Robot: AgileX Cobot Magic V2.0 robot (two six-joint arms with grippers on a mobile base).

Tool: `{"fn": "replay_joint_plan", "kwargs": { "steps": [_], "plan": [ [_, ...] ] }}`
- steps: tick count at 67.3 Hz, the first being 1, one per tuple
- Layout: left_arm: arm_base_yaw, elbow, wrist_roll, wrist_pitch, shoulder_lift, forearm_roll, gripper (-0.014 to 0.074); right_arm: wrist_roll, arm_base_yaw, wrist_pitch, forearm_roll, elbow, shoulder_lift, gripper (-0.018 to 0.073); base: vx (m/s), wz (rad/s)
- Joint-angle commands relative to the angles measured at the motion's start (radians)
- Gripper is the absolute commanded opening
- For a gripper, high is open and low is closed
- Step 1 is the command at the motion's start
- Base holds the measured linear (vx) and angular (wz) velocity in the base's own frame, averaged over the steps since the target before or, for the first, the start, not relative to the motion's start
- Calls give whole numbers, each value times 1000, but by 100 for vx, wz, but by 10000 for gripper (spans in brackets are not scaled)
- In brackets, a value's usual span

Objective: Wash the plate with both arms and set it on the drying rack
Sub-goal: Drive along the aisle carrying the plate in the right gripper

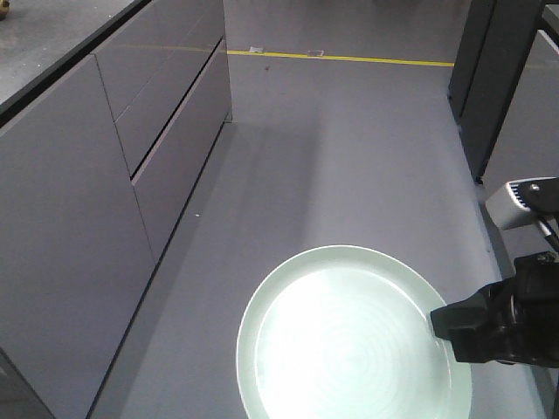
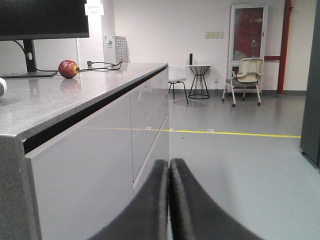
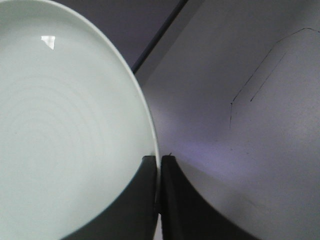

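Note:
The pale mint-green plate (image 1: 349, 336) hangs in the air above the grey floor at the bottom of the front view, its glossy face up and showing faint rings. My right gripper (image 1: 454, 327) is shut on the plate's right rim. In the right wrist view the plate (image 3: 65, 125) fills the left side, and the right gripper (image 3: 158, 162) pinches the rim between its two black fingers. My left gripper (image 2: 169, 167) is shut with nothing in it, pointing along the floor beside the cabinet. The drying rack is out of view.
A long grey cabinet with drawers (image 1: 131, 157) and a stone countertop (image 2: 60, 97) runs along the left; an apple (image 2: 68, 69) and a monitor stand rest on it. A yellow floor line (image 1: 341, 58) crosses the far floor. Dark cabinets (image 1: 498, 78) stand right. A chair (image 2: 245, 77) and small table (image 2: 199, 80) lie far off.

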Motion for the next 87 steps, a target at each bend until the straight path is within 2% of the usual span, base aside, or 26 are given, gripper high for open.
{"fn": "replay_joint_plan", "kwargs": {
  "steps": [1, 87],
  "plan": [
    [-4, -31, -5, -68, -13, -2, -6, -11, -1, -38, 36, -26, -13, -4, 18, 8],
    [-4, -31, -5, -68, -13, -2, -6, -11, -1, -37, 36, -26, -13, -4, 17, 2]
  ]
}}
